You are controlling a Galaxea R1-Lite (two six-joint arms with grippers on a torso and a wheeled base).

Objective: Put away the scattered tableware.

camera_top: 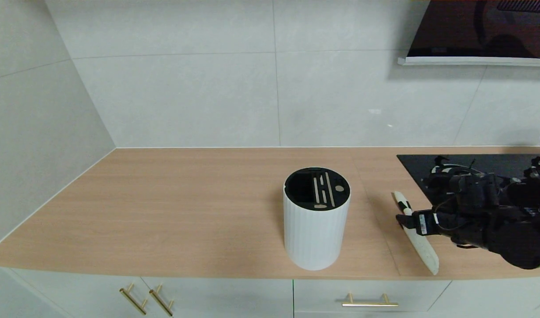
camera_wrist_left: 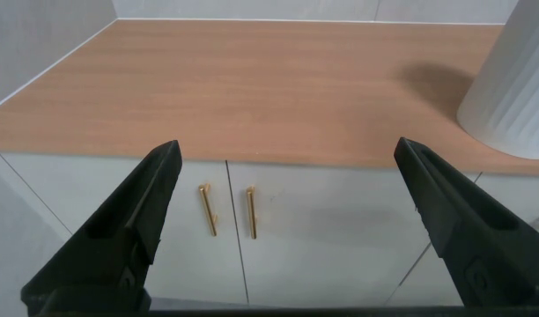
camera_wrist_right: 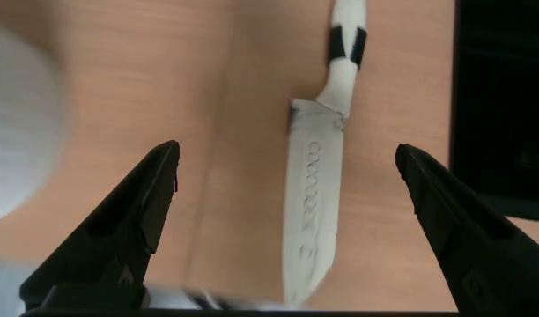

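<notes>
A white knife [camera_top: 422,247] with black bands on its handle lies on the wooden counter [camera_top: 186,198], blade toward the front edge. The right wrist view looks down on the knife [camera_wrist_right: 313,202] between the spread fingers. My right gripper [camera_top: 409,221] hovers open just over the knife's middle, holding nothing. A white ribbed holder [camera_top: 316,234] with a black slotted top stands left of the knife. My left gripper [camera_wrist_left: 287,150] is open and empty, off the counter's front edge, with the holder [camera_wrist_left: 516,88] farther away.
A black cooktop [camera_top: 473,165] is set into the counter behind my right arm, below a range hood [camera_top: 477,31]. Tiled walls close the back and left. Cabinet doors with gold handles [camera_wrist_left: 227,211] sit under the counter. The counter's left half is bare wood.
</notes>
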